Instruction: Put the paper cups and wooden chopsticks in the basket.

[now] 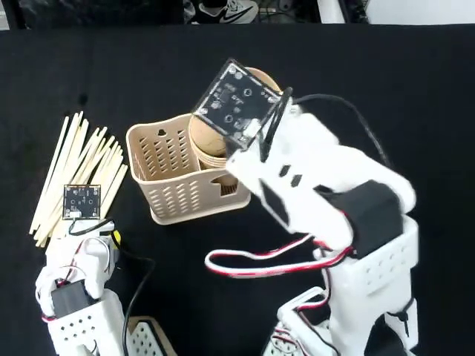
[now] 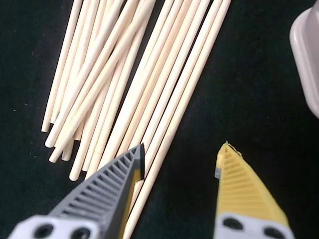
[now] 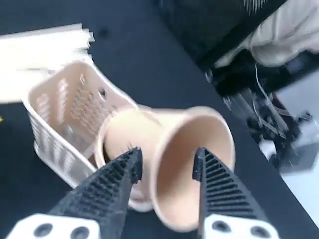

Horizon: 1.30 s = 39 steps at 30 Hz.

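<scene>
Black table (image 1: pixel 415 89) holds one basket (image 1: pixel 174 196), several paper cups (image 3: pixel 194 164).

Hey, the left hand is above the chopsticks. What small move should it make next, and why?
Probably shift the left hand a little sideways, further over the wooden chopsticks. It is open, with its grey finger at the pile's edge and its yellow finger over bare table. Closing here would likely catch one stick at most.
</scene>
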Each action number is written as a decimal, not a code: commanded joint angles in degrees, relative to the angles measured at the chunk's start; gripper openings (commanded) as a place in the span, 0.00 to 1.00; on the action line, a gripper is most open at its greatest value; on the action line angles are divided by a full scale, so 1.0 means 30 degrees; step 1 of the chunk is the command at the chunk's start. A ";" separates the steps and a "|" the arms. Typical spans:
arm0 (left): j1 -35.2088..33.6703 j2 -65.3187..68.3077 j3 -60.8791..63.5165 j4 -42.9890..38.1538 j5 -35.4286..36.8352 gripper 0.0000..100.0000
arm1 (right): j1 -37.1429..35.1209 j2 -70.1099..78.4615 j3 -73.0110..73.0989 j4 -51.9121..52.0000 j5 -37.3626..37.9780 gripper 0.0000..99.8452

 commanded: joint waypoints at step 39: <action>-0.0190 -0.0117 0.0103 0.0029 -0.0147 0.25 | 1.0755 -1.8652 2.6476 -1.3480 -0.4044 0.01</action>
